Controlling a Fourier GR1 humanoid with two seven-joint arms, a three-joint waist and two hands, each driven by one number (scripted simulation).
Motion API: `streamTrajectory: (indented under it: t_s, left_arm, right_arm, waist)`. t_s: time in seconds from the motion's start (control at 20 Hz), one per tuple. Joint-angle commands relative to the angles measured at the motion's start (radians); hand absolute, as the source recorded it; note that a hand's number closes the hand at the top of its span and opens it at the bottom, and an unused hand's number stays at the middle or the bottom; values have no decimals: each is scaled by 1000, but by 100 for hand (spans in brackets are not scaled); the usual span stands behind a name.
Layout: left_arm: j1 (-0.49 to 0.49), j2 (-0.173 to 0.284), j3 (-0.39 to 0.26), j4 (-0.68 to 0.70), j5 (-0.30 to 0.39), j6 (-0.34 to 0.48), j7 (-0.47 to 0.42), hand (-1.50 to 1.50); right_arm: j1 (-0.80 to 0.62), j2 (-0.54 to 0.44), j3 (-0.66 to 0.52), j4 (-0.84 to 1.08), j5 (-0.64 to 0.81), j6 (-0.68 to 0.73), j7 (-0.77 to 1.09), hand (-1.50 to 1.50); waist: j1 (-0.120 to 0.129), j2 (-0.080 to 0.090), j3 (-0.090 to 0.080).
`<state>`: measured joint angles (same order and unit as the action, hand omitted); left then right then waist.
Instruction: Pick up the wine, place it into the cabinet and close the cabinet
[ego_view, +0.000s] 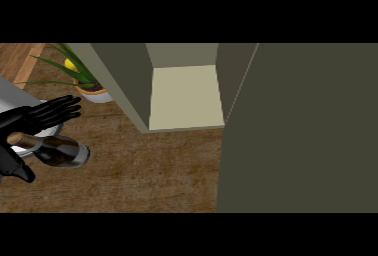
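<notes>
A large dark olive-grey cabinet door (299, 127) fills the right side of the frame from top to bottom; it stands swung open, its long left edge running from the upper middle down to the lower middle. Just to its left, in the upper middle of the frame, sits the open cabinet (133, 82), a box with olive walls and a pale cream inner floor that is bare and lit. The cabinet stands on a brown speckled counter (148, 175) that spreads over the lower left and centre of the frame.

In the upper left, a potted plant (83, 75) with long green leaves and a touch of yellow rests in a pale pot just beside the cabinet's left wall. A strip of light wood shows in the far upper left corner, and a grey curved surface enters from the left edge beneath it.

At the left edge, about mid-height, the robot's black left hand (40, 116) shows with its fingers stretched out straight and spread, pointing toward the upper right; it holds nothing. Directly below it lies the wine bottle (57, 150), dark glass with a pale band and a tan cork end toward the upper left, tilted on its side on the counter, well apart from the cabinet. The thumb dips below the bottle's neck end. The right hand is not visible
</notes>
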<state>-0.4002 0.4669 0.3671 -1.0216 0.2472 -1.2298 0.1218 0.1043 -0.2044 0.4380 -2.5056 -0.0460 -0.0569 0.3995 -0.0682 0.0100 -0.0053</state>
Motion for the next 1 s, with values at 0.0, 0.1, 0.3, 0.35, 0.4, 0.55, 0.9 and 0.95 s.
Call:
streamTrajectory:
  t_s: [0.0,0.1,0.3,0.35,0.4,0.55,0.9,0.95]
  left_arm:
    - [10,-13,-11,33,-73,-137,-122,-150]
    - [42,-27,-24,30,-107,-128,-148,-150]
    - [39,-23,-37,33,-153,-109,-205,-150]
    - [49,-38,-62,28,-185,-100,-211,-150]
    - [45,-8,-43,46,-177,-114,-240,-150]
    - [58,-25,-70,61,-204,-76,-269,-150]
    - [70,-37,-84,144,-220,-23,-323,-150]
    - [83,-26,-80,160,-195,-55,-323,-150]
  right_arm:
    - [38,-13,8,-164,-29,-8,63,-150]
    - [41,-16,6,-171,-37,-7,64,-150]
    - [39,-22,-19,-181,-51,-11,77,-150]
    - [53,-11,10,-144,-24,-11,39,-150]
    - [20,-3,11,-138,-23,-17,49,-150]
    - [45,-16,7,-147,-47,-3,34,-150]
    - [32,-4,-4,-126,-44,-20,32,-150]
    - [44,-11,6,-150,-39,-15,32,-150]
  waist:
    - [3,1,-3]
    - [1,1,-4]
    - [1,1,-4]
    - [-7,2,-4]
    - [1,4,-6]
    - [-14,6,-5]
    - [-2,7,-4]
    - [-9,4,-5]
